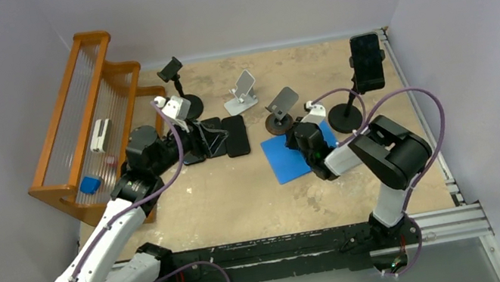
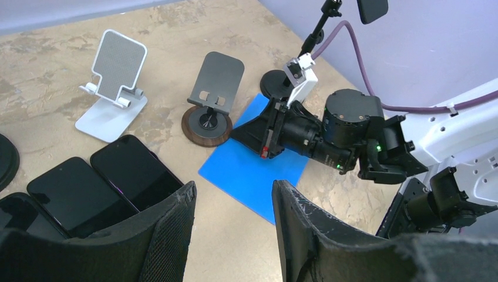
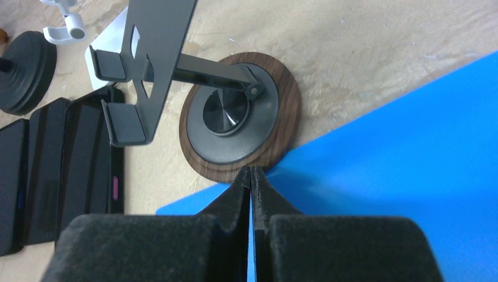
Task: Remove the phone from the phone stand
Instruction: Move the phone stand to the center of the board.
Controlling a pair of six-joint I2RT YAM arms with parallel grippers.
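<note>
Top view: phone, dark and upright, clamped in the tall phone stand at the far right; grey stand and white stand near the far middle; blue mat at centre; flat phones in a row to its left; orange rack at the left edge. Left wrist view: left gripper, fingers about half apart, gripping nothing, above bare table just right of the flat phones; right gripper low over the blue mat. Right wrist view: right gripper, pads pressed together, nothing between them, at the mat's edge beside the grey stand's wood-rimmed base. Any writing is too small to read.
</note>
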